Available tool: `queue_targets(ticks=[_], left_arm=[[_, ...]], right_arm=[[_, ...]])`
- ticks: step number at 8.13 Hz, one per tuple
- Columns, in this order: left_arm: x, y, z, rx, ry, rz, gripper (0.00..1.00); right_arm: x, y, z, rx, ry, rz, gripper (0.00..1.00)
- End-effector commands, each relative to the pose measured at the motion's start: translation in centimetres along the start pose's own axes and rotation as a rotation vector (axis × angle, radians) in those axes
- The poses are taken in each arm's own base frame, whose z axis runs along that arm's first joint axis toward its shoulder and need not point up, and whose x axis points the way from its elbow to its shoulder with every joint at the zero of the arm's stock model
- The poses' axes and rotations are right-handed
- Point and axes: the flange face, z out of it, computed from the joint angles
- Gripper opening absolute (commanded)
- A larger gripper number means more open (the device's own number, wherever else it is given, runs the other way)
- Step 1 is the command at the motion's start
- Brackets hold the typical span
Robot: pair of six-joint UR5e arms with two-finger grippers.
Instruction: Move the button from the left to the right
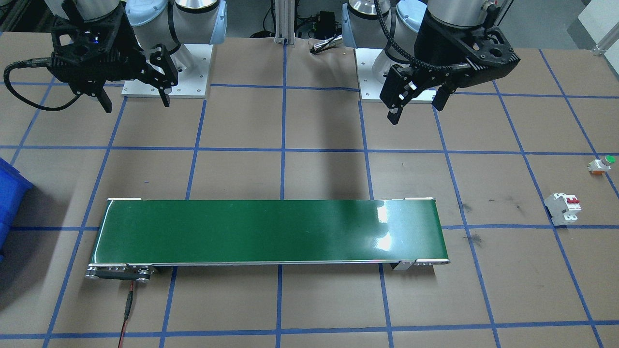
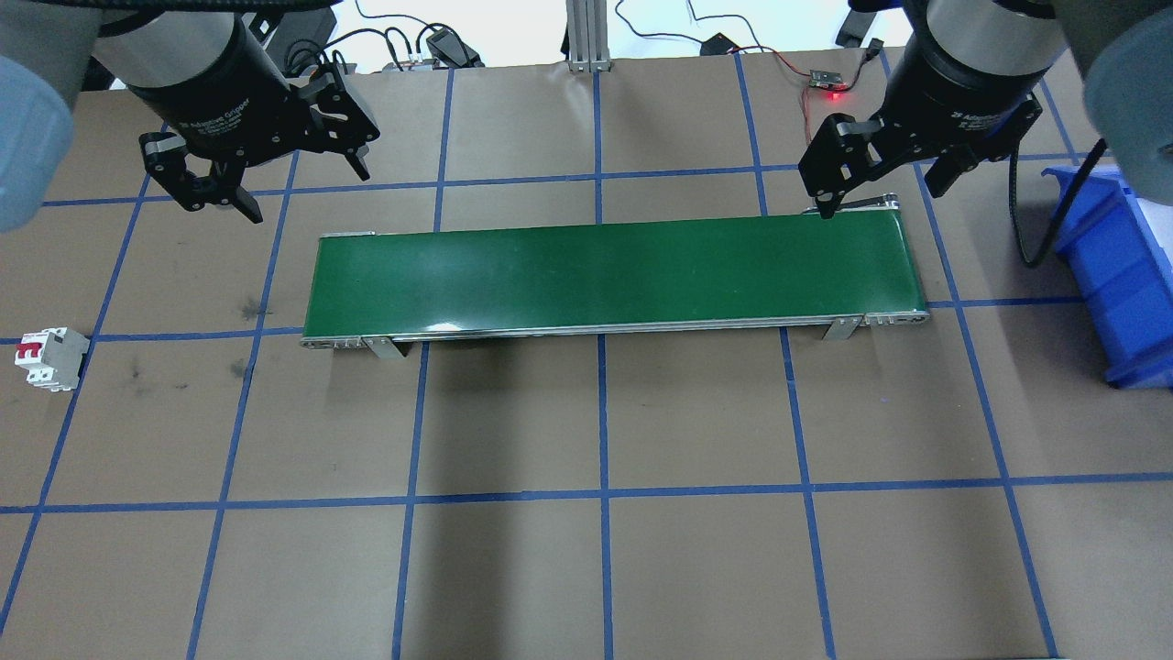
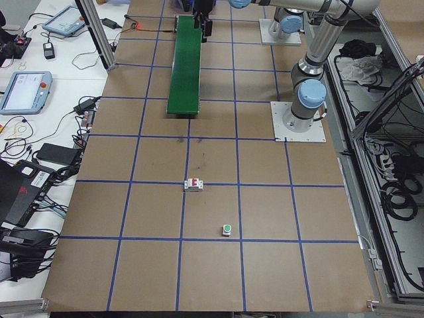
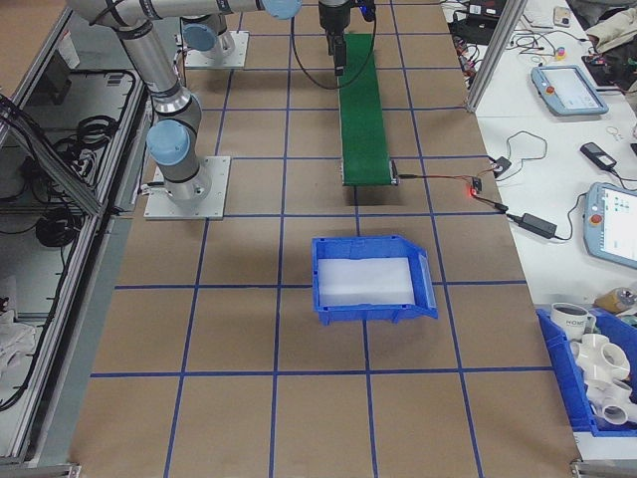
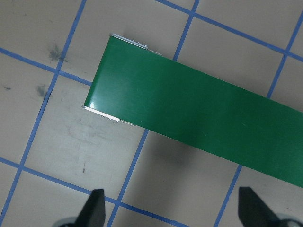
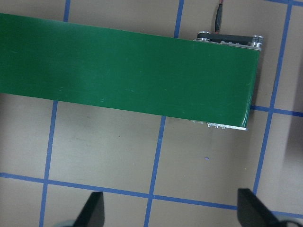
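Green cap up, the button [image 1: 601, 165] sits on the table's far left end, beyond the circuit breaker [image 1: 563, 208] and well apart from both arms. The overhead view cuts it off entirely, showing only the breaker at its left edge; the front and left-side views show both. It is too small to make out beyond the cap, a pale body and an orange-red part.

The left gripper [image 1: 420, 103] hangs above the table near the left end of the conveyor belt [image 1: 271, 232], its fingers spread wide and empty. The right gripper [image 1: 134, 98] hangs over the belt's right end, equally wide and empty. Each wrist view catches only fingertips [image 5: 93, 208] at its bottom edge.

Brown paper with blue tape lines covers the table [image 1: 329, 309]. A blue bin [image 4: 370, 278] stands right of the belt, shown whole only in the right-side view. Desks with cables and tablets line the operators' side.
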Motion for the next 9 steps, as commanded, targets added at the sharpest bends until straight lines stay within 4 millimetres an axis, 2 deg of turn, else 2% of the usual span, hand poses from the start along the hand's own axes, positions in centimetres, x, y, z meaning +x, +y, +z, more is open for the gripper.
queue_targets(ticks=[1, 4, 5, 6, 9], left_arm=[[0.0, 0.1, -0.2, 0.005, 0.002, 0.004, 1.0], [-0.5, -0.1, -0.7, 0.008, 0.011, 0.077, 1.0], [-1.6, -1.1, -0.7, 0.011, 0.01, 0.07, 1.0], [-3.9, -2.7, -0.8, 0.014, 0.001, 0.054, 1.0], [-10.7, -6.4, -0.8, 0.014, -0.027, 0.232, 1.0]], right_arm=[[0.0, 0.0, 0.0, 0.002, 0.0, 0.0, 1.0], [0.0, 0.0, 0.0, 0.001, 0.002, 0.0, 1.0], [0.0, 0.0, 0.0, 0.001, 0.0, 0.0, 1.0], [0.0, 0.0, 0.0, 0.002, 0.0, 0.0, 1.0], [0.0, 0.0, 0.0, 0.002, 0.002, 0.0, 1.0]])
